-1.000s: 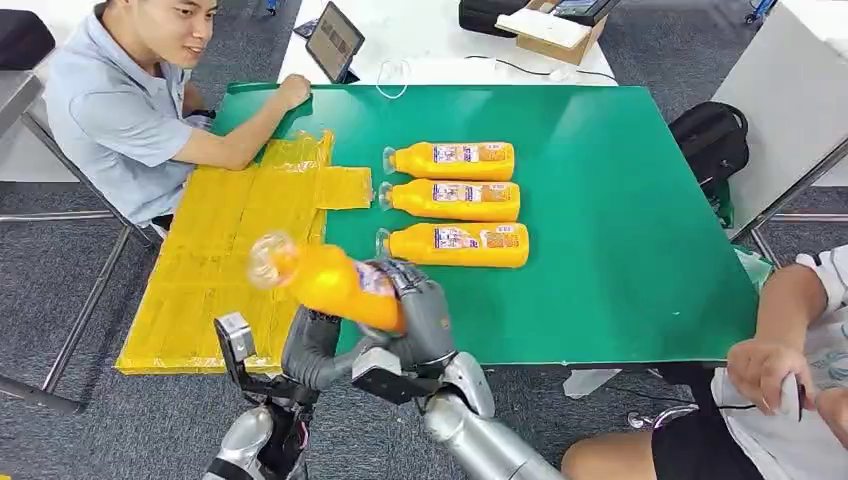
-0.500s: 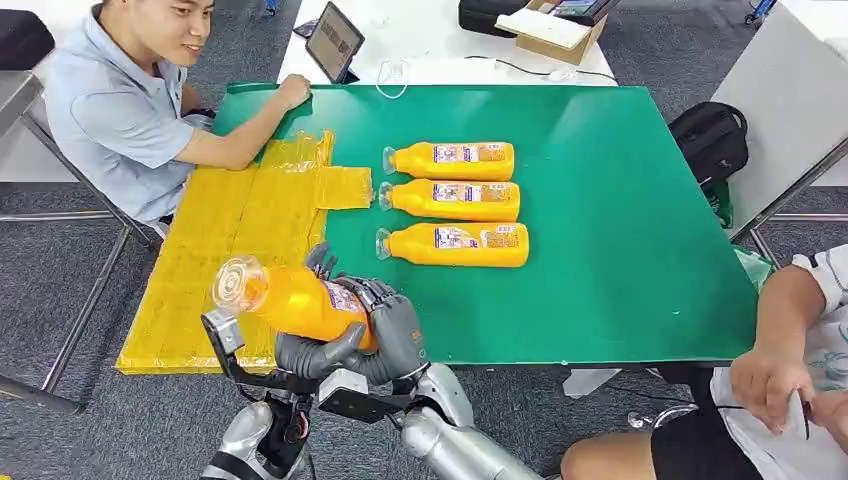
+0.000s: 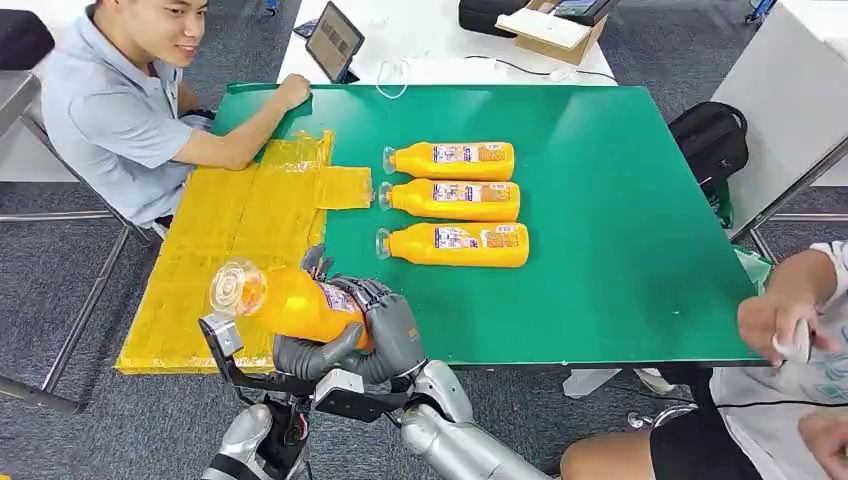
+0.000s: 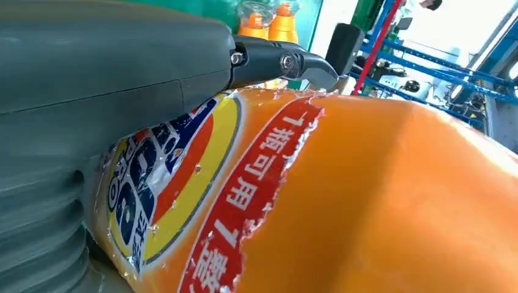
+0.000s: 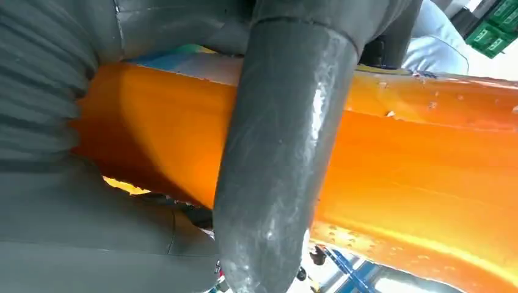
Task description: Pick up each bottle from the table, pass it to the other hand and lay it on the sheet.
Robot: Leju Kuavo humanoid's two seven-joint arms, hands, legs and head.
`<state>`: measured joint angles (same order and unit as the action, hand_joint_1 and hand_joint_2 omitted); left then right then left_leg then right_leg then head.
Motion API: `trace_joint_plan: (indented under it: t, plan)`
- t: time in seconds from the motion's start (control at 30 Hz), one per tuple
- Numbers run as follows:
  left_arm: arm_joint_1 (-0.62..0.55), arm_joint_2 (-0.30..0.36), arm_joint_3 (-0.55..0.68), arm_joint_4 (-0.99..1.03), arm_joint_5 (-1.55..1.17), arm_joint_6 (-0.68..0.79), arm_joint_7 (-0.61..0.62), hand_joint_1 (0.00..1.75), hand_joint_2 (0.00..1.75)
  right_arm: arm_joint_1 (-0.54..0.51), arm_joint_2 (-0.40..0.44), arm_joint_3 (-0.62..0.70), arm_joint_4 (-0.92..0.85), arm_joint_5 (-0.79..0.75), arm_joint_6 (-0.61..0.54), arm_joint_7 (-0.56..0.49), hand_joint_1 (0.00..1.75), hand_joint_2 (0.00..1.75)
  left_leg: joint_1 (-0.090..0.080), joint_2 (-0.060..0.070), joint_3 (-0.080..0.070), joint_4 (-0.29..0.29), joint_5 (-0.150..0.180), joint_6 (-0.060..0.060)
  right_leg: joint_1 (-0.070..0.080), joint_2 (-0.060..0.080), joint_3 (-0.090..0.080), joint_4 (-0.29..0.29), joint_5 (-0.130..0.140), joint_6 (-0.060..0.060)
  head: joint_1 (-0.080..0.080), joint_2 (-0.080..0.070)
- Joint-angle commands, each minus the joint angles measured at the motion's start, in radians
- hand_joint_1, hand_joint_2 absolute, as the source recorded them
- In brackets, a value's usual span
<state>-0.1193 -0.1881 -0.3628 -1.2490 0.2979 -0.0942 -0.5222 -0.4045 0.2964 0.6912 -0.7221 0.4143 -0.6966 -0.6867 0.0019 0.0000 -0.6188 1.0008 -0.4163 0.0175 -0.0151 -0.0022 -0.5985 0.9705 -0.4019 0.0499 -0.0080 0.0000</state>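
Meanwhile, over the last second the orange bottle (image 3: 295, 300) had swung from a blurred tilt above the table's near edge to a steadier pose lower and further left, its mouth toward the yellow sheet (image 3: 225, 255); in the final half second it barely shifted. The right hand (image 3: 392, 335) was wrapped round its base end, and the left hand (image 3: 305, 352) had closed in from beneath, a finger lying along the bottle's upper edge in the left wrist view. Both hands gripped the bottle (image 4: 342, 201) at once, so the handover looked mid-way, with the right hand's release probably next. Three more bottles (image 3: 455, 202) lay side by side on the green table (image 3: 620, 200), untouched. A seated person (image 3: 120, 110) rested an arm beside the sheet.
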Motion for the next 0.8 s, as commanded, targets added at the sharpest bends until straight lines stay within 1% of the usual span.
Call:
trace_joint_plan:
  t: [0.03,0.1,0.13,0.17,0.2,0.23,0.37,0.4,0.47,0.5,0.53,0.57,0.6,0.63,0.7,0.73,0.77,0.8]
  plan:
    - [-0.072,0.001,-0.035,0.059,0.023,-0.033,-0.001,1.75,1.75,0.014,-0.007,0.158,0.066,-0.067,0.012,-0.011,0.00,1.75,0.001,-0.003,0.004,-0.001,-0.001,-0.001,0.001,-0.003,0.005,-0.001,-0.002,-0.002,0.000,0.000]
    - [-0.058,0.007,-0.036,0.049,0.042,-0.063,-0.016,1.75,1.75,0.016,-0.018,0.175,0.056,-0.100,0.001,-0.011,0.00,1.75,0.001,-0.003,0.006,-0.001,-0.002,-0.001,0.001,-0.003,0.007,-0.001,-0.003,-0.002,0.000,0.000]
    - [-0.054,0.010,-0.033,0.045,0.055,-0.079,-0.014,1.75,1.75,0.017,-0.029,0.179,0.040,-0.108,-0.002,-0.011,0.00,0.00,0.001,-0.002,0.005,-0.001,-0.002,-0.001,0.001,-0.002,0.006,-0.001,-0.002,-0.002,0.000,0.000]
    - [-0.051,0.011,-0.029,0.042,0.068,-0.091,-0.010,1.75,1.75,0.023,-0.036,0.161,0.019,-0.095,-0.002,-0.011,0.00,0.00,0.000,-0.002,0.003,-0.001,-0.001,-0.001,0.001,-0.002,0.003,-0.001,-0.001,-0.001,0.000,0.000]
    - [-0.045,0.013,-0.019,0.039,0.085,-0.104,0.002,1.75,1.75,0.039,-0.046,0.128,-0.016,-0.060,-0.002,-0.011,0.00,0.00,0.001,-0.003,0.006,0.000,-0.002,-0.001,0.001,-0.003,0.006,-0.001,-0.003,-0.002,0.000,0.000]
    - [-0.039,0.015,-0.010,0.036,0.097,-0.108,0.011,1.75,1.75,0.055,-0.054,0.096,-0.043,-0.018,-0.002,-0.011,0.00,0.00,0.001,-0.003,0.004,-0.001,-0.001,-0.001,0.001,-0.003,0.005,-0.001,-0.002,-0.002,0.000,0.000]
    - [-0.015,0.014,0.056,0.039,0.175,-0.110,0.062,1.75,1.75,0.129,-0.105,0.022,-0.176,0.031,-0.002,-0.011,0.00,0.00,0.001,-0.004,0.004,-0.001,-0.001,-0.001,0.001,-0.004,0.005,-0.002,-0.002,-0.001,0.000,0.000]
    - [-0.012,0.012,0.098,0.047,0.214,-0.094,0.092,1.75,1.75,0.176,-0.125,-0.023,-0.258,0.075,-0.002,-0.011,0.00,0.00,0.001,-0.004,0.006,-0.001,-0.002,-0.001,0.001,-0.005,0.007,-0.002,-0.003,-0.002,0.000,0.000]
    - [-0.021,0.008,0.138,0.059,0.247,-0.067,0.123,1.75,1.75,0.207,-0.137,-0.062,-0.311,0.102,-0.002,-0.011,0.00,0.00,0.001,-0.003,0.002,-0.001,-0.001,0.000,0.001,-0.003,0.003,-0.001,-0.002,-0.001,0.000,0.000]
    - [-0.019,0.006,0.177,0.062,0.262,-0.020,0.132,1.75,1.75,0.251,-0.135,-0.131,-0.364,0.159,-0.002,-0.011,0.00,0.00,0.001,-0.004,0.004,-0.001,-0.001,-0.001,0.001,-0.004,0.006,-0.001,-0.003,-0.002,-0.001,0.000]
    - [-0.015,0.014,0.202,0.061,0.280,-0.017,0.141,1.75,1.75,0.280,-0.144,-0.161,-0.402,0.192,-0.002,-0.011,0.00,0.00,0.000,-0.003,0.002,-0.001,-0.001,0.000,0.000,-0.003,0.003,-0.001,-0.001,-0.001,0.000,0.000]
    - [-0.013,0.021,0.218,0.060,0.287,-0.016,0.143,1.75,1.75,0.295,-0.153,-0.175,-0.424,0.200,-0.002,-0.011,0.00,0.00,0.001,-0.005,0.004,-0.001,-0.002,-0.001,0.001,-0.005,0.006,-0.001,-0.003,-0.002,0.001,0.000]
    - [-0.012,0.025,0.230,0.058,0.287,-0.014,0.144,1.75,1.75,0.303,-0.159,-0.192,-0.438,0.204,-0.002,-0.011,0.00,0.00,0.000,-0.003,0.003,-0.002,-0.001,-0.001,0.000,-0.003,0.004,-0.001,-0.002,-0.001,0.000,0.000]
    - [-0.014,0.026,0.240,0.059,0.287,-0.014,0.147,1.75,1.75,0.305,-0.161,-0.202,-0.447,0.194,-0.002,-0.011,0.00,0.00,0.000,-0.003,0.005,-0.002,-0.002,-0.001,0.000,-0.003,0.006,-0.001,-0.003,-0.002,0.000,0.000]
    - [-0.026,0.023,0.248,0.063,0.287,-0.032,0.161,1.75,1.75,0.293,-0.149,-0.258,-0.443,0.227,-0.002,-0.011,0.00,0.00,0.000,-0.003,0.002,-0.001,-0.001,-0.001,0.000,-0.003,0.003,-0.001,-0.001,-0.001,0.000,0.000]
    - [-0.031,0.021,0.248,0.062,0.284,-0.033,0.163,1.75,1.75,0.288,-0.145,-0.271,-0.447,0.228,-0.002,-0.011,0.00,0.00,0.000,-0.002,0.001,-0.001,-0.001,-0.001,0.000,-0.002,0.001,0.000,-0.001,-0.001,0.000,0.000]
    - [-0.036,0.021,0.245,0.062,0.281,-0.034,0.164,1.75,1.75,0.285,-0.143,-0.275,-0.453,0.225,-0.002,-0.011,0.00,0.00,0.000,-0.003,0.004,0.000,-0.002,-0.001,0.001,-0.002,0.004,0.000,-0.002,-0.002,0.000,0.000]
    - [-0.038,0.023,0.242,0.062,0.276,-0.033,0.164,1.75,1.75,0.284,-0.142,-0.276,-0.456,0.226,-0.002,-0.011,0.00,0.00,0.000,-0.002,0.001,0.000,-0.001,-0.001,0.000,-0.002,0.002,0.000,-0.001,-0.001,0.000,0.000]
